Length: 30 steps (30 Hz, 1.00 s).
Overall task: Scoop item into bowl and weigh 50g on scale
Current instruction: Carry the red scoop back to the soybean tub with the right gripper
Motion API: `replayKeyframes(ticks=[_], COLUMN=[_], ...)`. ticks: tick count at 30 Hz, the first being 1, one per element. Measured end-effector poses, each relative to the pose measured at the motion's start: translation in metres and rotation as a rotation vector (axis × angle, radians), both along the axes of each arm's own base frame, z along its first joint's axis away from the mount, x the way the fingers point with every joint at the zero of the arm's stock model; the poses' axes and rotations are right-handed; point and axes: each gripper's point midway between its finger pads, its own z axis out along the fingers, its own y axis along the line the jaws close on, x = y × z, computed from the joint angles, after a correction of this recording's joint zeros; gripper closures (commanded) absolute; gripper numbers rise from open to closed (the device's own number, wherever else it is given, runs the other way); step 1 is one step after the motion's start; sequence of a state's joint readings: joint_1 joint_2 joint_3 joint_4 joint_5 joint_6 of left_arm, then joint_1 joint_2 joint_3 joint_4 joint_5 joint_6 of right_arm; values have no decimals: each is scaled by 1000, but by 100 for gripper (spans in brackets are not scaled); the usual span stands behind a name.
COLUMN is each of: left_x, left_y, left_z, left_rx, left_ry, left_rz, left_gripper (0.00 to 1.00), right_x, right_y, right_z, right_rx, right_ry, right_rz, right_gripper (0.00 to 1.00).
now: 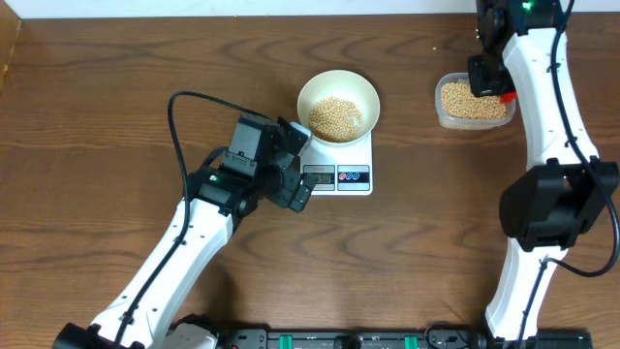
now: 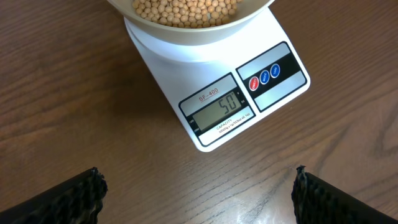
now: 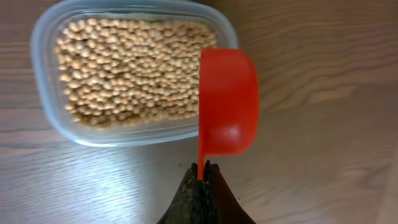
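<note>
Through the left wrist camera I read 50 on the grey display point(image 2: 219, 107) of the small white rectangular kitchen scale point(image 2: 161, 53), so I judge the weight met and no further scoop needed. The round white shallow bowl point(image 1: 303, 95) sits on the scale in the upper middle of the overhead frame, holding a heap of small round tan-yellow beans point(image 1: 335, 116). The left arm point(image 1: 208, 208) is the nearer one. Its jaws stand wide apart and empty, facing the scale's front edge from the lower left, near it but not touching. The right arm point(image 1: 547, 107) is well apart at the upper right, its jaws pinched narrow on the thin handle of a red plastic scoop point(image 3: 227, 99). The scoop's long axis runs straight up the right wrist frame away from the jaws, and its cup overlaps the right-hand rim of the clear rounded-rectangular plastic tub point(image 3: 45, 106), whose floor is covered with more beans. I think the cup is empty, though I cannot tell whether I am seeing its hollow or its back. From those jaws the bowl lies to the left across the brown wooden worktop point(image 1: 97, 97).
</note>
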<state>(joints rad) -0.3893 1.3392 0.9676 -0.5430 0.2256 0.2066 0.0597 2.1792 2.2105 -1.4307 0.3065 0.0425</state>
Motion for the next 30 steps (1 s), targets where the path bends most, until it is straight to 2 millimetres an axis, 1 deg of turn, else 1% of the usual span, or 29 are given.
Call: replayKeyframes(ticks=[3, 5, 8, 13, 15, 17, 20, 21, 24, 25, 30], left_x=[0, 0, 0, 0, 0, 0, 0, 0, 0, 0, 0], left_y=[0, 0, 0, 0, 0, 0, 0, 0, 0, 0, 0], left_z=[0, 0, 0, 0, 0, 0, 0, 0, 0, 0, 0], left_rx=[0, 0, 0, 0, 0, 0, 0, 0, 0, 0, 0], left_ry=[0, 0, 0, 0, 0, 0, 0, 0, 0, 0, 0], left_rz=[0, 0, 0, 0, 0, 0, 0, 0, 0, 0, 0], left_gripper=[2, 2, 2, 2, 2, 2, 2, 2, 2, 2, 2], right_x=[-1, 1, 11, 16, 16, 14, 10, 8, 4, 4, -4], right_y=[11, 13, 11, 5, 8, 15, 20, 22, 24, 24, 17], right_z=[-5, -7, -5, 1, 0, -9, -25, -31, -36, -36, -30], right_rx=[136, 232, 411, 592, 649, 719, 767, 777, 788, 788, 734], right_ry=[5, -3, -51, -90, -91, -69, -39, -27, -5, -4, -4], right_rz=[-7, -21, -68, -169, -185, -203, -232, -244, -265, -264, -255], right_gripper=[99, 99, 99, 97, 95, 89, 81, 72, 2, 1, 1])
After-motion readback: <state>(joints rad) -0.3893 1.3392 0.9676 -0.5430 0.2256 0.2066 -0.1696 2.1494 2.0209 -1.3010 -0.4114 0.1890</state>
